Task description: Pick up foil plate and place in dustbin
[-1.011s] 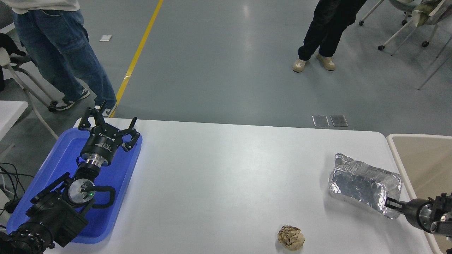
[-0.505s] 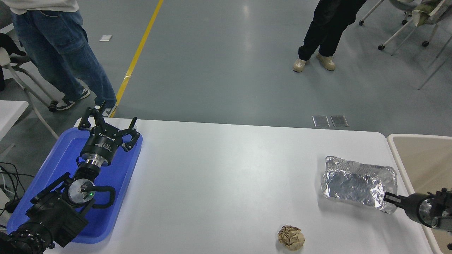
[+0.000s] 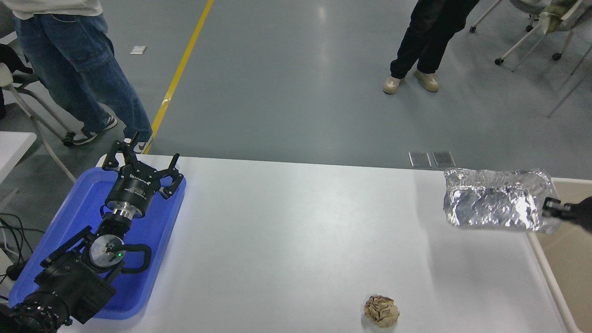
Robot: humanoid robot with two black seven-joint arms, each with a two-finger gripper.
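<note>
The foil plate (image 3: pixel 497 203) is a shiny wrinkled silver tray held in the air over the table's right end, tilted so its inside faces me. My right gripper (image 3: pixel 549 208) comes in from the right edge and is shut on the plate's right wall. The dustbin (image 3: pixel 562 249) is a beige container with an off-white rim beside the table's right end; the plate's right part hangs over its far-left corner. My left gripper (image 3: pixel 141 166) is parked open over the blue tray at the lower left.
A blue plastic tray (image 3: pixel 74 217) lies at the table's left end under my left arm. A small brown crumpled paper ball (image 3: pixel 381 311) lies near the front edge. Two people's legs (image 3: pixel 88 78) stand beyond the table; chairs at the far right.
My right gripper has lifted the foil plate off the table and carried it up and to the right, toward the dustbin. The left arm has not moved.
</note>
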